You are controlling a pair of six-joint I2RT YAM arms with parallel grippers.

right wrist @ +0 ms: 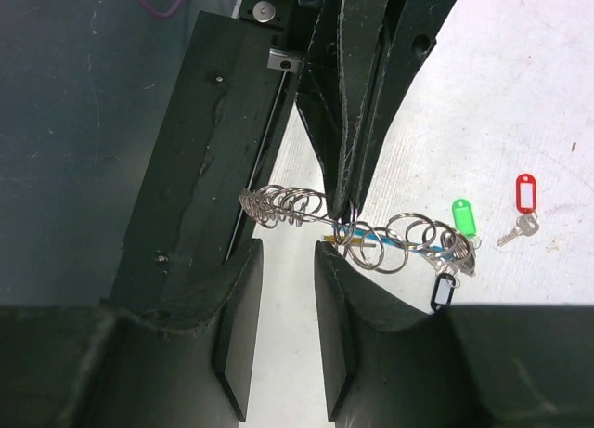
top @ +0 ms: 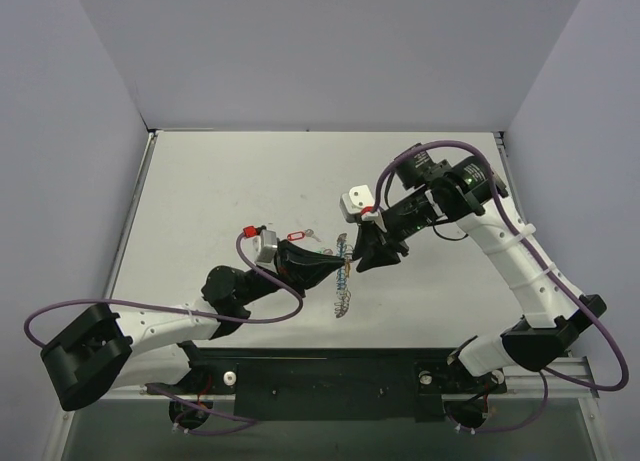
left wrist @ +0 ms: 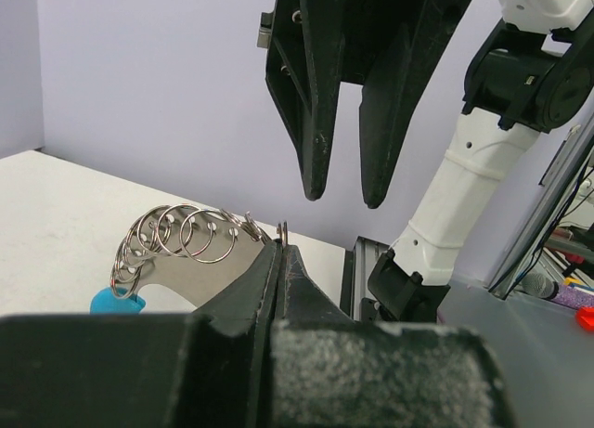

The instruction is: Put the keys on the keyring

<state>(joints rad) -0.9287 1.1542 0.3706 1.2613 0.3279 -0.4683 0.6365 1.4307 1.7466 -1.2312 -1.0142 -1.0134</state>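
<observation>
Keyring (right wrist: 278, 207) pinched in left jaws; right jaws parted close by.

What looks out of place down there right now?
The red-, green- and black-tagged keys: they lie on the table, apart from the keyring that the left gripper pinches. The green tag and black tag lie on the table below the keyring. Nothing looks damaged.

Under the keyring (right wrist: 371, 238), the right gripper (right wrist: 288, 252) partly covers the black tag (right wrist: 443, 291); the left gripper (left wrist: 280, 252) hides half the blue segment (left wrist: 117, 302).
</observation>
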